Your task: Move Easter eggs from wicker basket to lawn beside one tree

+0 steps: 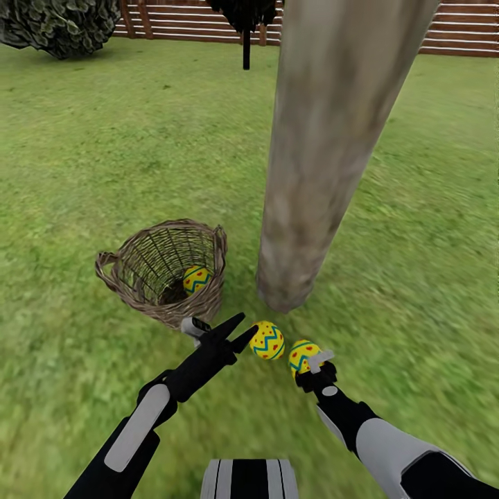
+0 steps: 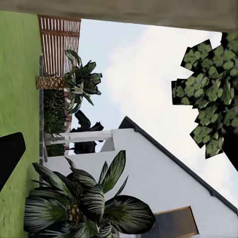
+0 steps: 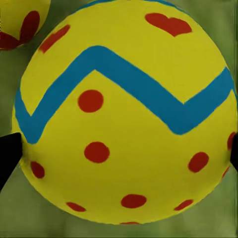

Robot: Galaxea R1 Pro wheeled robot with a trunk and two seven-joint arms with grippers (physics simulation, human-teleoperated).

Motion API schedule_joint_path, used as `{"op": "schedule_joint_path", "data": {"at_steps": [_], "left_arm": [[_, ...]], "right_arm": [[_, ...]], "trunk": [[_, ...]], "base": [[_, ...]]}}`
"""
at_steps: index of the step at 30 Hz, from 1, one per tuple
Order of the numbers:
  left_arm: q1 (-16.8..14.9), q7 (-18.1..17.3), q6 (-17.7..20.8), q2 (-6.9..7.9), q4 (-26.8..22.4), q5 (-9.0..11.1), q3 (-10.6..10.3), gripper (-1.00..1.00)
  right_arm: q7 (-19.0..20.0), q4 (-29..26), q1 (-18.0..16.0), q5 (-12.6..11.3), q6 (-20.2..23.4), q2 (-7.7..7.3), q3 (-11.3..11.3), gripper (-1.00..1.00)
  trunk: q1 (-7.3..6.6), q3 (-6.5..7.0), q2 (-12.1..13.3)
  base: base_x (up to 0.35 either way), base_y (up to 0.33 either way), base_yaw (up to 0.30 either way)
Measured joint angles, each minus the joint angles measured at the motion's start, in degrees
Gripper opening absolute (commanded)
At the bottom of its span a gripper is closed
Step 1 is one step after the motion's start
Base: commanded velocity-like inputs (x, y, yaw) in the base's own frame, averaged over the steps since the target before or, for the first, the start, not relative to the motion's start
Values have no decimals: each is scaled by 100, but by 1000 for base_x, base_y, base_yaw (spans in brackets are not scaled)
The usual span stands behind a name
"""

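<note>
Your right gripper [image 1: 310, 360] is clamped on one egg [image 1: 302, 355] near the tree [image 1: 326, 159]; your left gripper [image 1: 240, 330], jaws apart, sits beside another egg [image 1: 267, 340]; the third egg [image 1: 196, 279] lies in the basket [image 1: 163, 294]

round leafy bush [image 1: 59, 26] at the far corner, thin dark-leaved tree [image 1: 246, 28] beside it, palm-like plants [image 2: 84, 203] under cloudy sky [image 2: 144, 74]
</note>
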Motion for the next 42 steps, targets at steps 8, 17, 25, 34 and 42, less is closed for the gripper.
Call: {"op": "schedule_joint_path", "data": {"at_steps": [8, 17, 25, 34, 42], "left_arm": [[0, 9, 0, -1, 8, 0, -5, 100], [4, 51, 53, -94, 1, -12, -7, 100], [7, 33, 129, -70, -95, 27, -318, 100], [8, 25, 133, 523, -33, 568, -253, 100], [9, 45, 134, 729, 889, 610, 45, 100]], "right_arm": [[0, 0, 0, 0, 0, 0, -6, 100], [25, -8, 0, 0, 43, 9, 8, 100], [18, 2, 0, 8, 86, 18, 10, 100], [26, 0, 0, 1, 105, -28, -7, 100], [18, -3, 6, 0, 106, -52, 1, 100]], "trunk": [[-21, 177, 11], [-44, 377, 23], [-61, 554, 34], [-87, 754, 46], [-108, 931, 56]], "base": [[0, 0, 0], [0, 0, 0], [-135, 0, 0], [-196, 0, 0], [-1, 0, 0]]}}
